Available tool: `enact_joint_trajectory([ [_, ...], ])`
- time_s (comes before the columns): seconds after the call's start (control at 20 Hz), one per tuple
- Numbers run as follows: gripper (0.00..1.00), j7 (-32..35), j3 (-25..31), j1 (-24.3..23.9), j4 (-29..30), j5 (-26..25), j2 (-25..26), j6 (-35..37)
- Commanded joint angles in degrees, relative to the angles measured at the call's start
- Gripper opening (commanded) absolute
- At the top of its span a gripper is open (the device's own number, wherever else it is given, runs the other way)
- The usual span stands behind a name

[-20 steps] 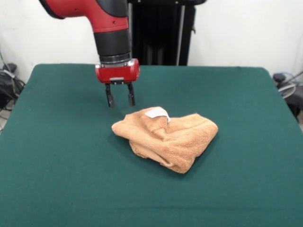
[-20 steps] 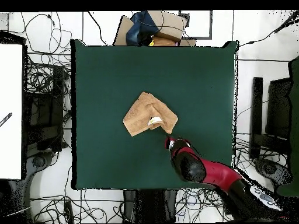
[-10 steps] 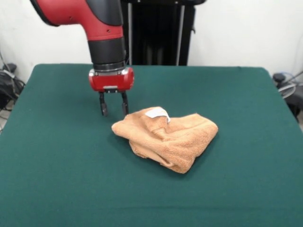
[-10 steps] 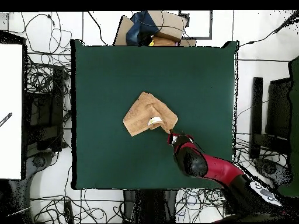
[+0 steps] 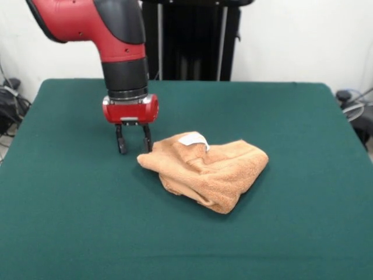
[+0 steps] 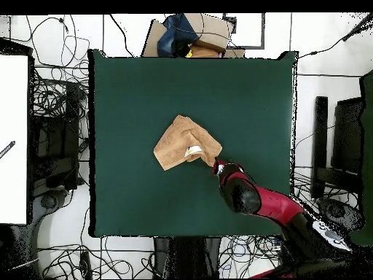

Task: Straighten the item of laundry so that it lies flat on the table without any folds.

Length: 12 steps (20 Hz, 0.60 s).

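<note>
Near the middle of the green table (image 5: 70, 221) sits the towel (image 5: 210, 169), orange-brown terry, bunched into a folded lump, not flat, several creases across it, small white tag (image 5: 192, 139) showing on its upper far side. Front view: red and black arm comes down from top left, gripper (image 5: 132, 144) pointing straight down, fingers spread apart with nothing between them, tips low over the cloth surface; can't tell if they touch the felt. One finger (image 5: 147, 140) is just beside the towel's left corner, the other finger farther left over bare table. Overhead view: towel (image 6: 186, 143) roughly triangular near table centre, gripper (image 6: 218, 167) at its corner closest to the robot base, arm running off toward the bottom right. Cables and clutter on the floor around the table (image 6: 248, 87).
</note>
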Motion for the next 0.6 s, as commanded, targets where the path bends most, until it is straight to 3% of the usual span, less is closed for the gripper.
enact_joint_trajectory([
  [0.05, 1.00, 0.94, 3.25, 2.14, -6.84, -2.05, 3.68, 8.05],
  [0.6, 1.00, 0.91, 7.63, -1.88, -5.00, -1.64, 5.52, 10.12],
])
